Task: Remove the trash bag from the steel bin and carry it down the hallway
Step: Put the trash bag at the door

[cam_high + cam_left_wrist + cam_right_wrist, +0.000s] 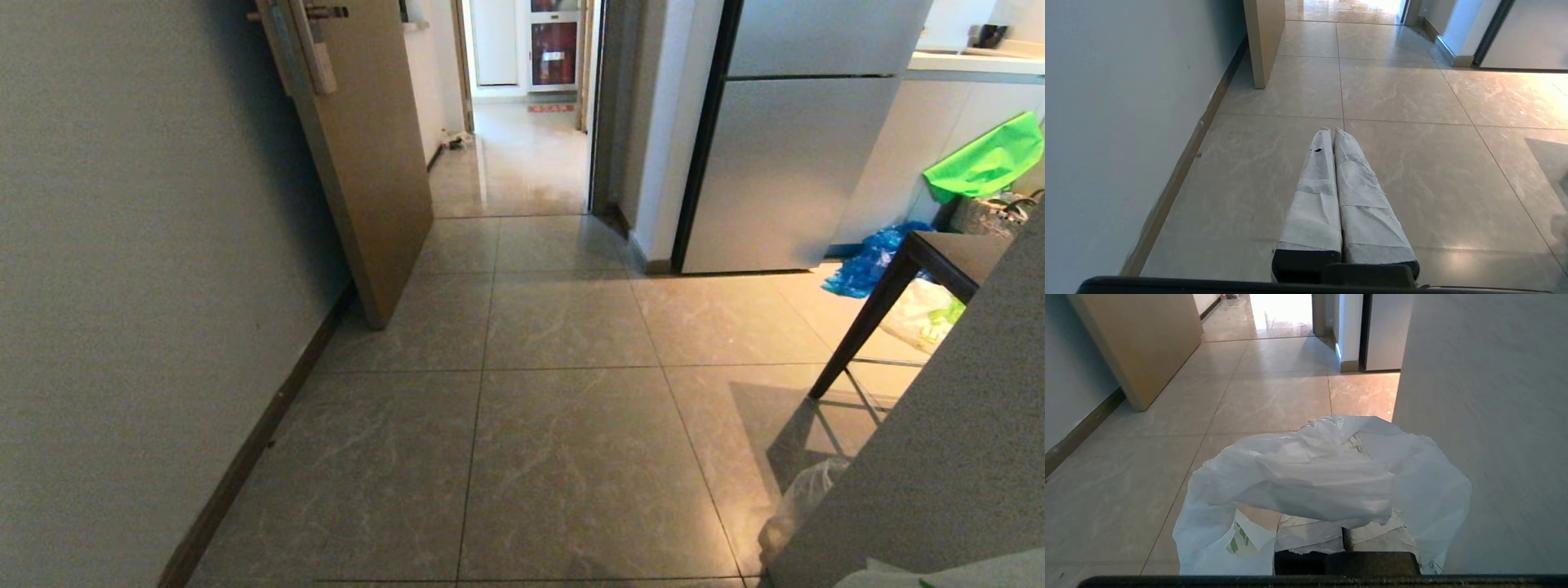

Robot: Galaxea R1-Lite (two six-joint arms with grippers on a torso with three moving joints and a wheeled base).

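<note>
Ahead, the hallway (563, 457) in glossy grey-beige tiles, running between a plain wall (122, 286) along the floor's left edge and a grey partition (963, 457) close at the right. Farther on, a tan door (359, 163) standing ajar at the left edge, a steel-grey fridge (784, 163) at the right, and between them a doorway onto more bright floor. Near the floor's far right corner, a dark table (939, 261) with a blue bag (869, 261) behind its leg. No steel bin in any view, so judged as removal done, with the carrying stage under way. Lifted clear of the floor and draped across the right gripper (1345, 539): the trash bag (1327, 486), thin white plastic with green print, hanging off both sides of fingers clenched on its gathered top. Left gripper (1334, 131) out in front over bare tile, wrapped fingers pressed together on nothing, seemingly idle. Left to do, as far as can be judged: most of the carry, with plenty of floor before the doorway. Possible snags: the slack plastic brushing the partition just beside it, and the door narrowing the way at the left.
</note>
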